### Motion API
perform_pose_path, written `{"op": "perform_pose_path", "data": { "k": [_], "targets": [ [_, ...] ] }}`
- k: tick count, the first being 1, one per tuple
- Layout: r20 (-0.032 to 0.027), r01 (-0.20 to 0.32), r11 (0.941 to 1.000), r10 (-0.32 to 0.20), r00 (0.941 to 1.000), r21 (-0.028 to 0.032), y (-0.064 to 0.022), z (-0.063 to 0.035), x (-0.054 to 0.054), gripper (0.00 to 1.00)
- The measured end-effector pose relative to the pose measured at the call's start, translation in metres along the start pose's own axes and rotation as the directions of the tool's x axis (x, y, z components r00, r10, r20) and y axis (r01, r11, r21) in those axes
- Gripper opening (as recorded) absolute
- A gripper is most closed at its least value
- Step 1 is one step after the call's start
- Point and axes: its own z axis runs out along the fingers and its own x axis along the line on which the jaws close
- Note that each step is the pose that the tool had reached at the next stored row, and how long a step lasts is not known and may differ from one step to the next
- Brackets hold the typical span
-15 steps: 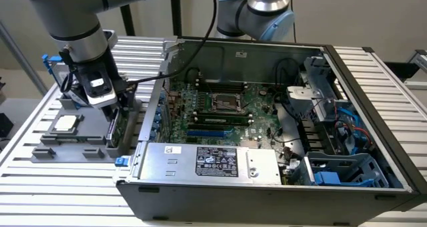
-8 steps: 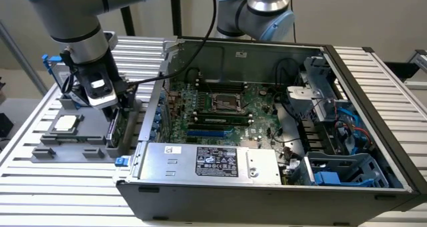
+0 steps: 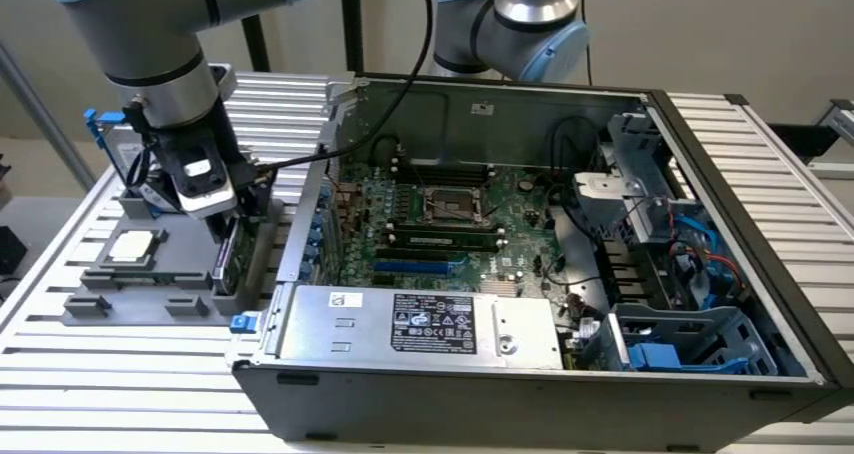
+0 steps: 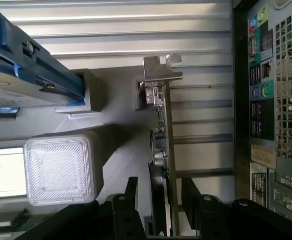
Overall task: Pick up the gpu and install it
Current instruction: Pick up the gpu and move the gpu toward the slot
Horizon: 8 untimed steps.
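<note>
The gpu [image 3: 235, 259] stands on edge in a slot of the grey parts holder [image 3: 147, 299], to the exterior view's left of the open computer case [image 3: 534, 374]. My gripper [image 3: 224, 219] hangs right above it. In the wrist view the gpu [image 4: 163, 130] is edge-on, a thin green board with a silver bracket at its far end. My gripper [image 4: 160, 184] straddles the card's near end, open, with a dark finger on each side and a small gap between each finger and the card.
On the holder lie a square silver CPU [image 3: 134, 246] and a hard drive with blue rails [image 3: 114, 139]. Inside the case is the motherboard [image 3: 454, 214] with a blue slot [image 3: 420, 267]. The case's rear panel [image 4: 276, 100] stands close beside the gpu.
</note>
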Motion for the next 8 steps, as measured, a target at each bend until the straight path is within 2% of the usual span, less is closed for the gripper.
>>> {"op": "perform_pose_path", "data": {
  "k": [1,2,8],
  "targets": [
    [0.0,0.0,1.0,0.0,1.0,0.0001,0.0002,0.0001,0.0001,1.0],
    [0.0,0.0,1.0,0.0,1.0,0.0001,0.0003,0.0002,0.0001,0.0],
    [-0.0001,0.0,1.0,0.0,1.0,0.0002,0.0005,0.0007,0.0001,0.0]
  ]
}}
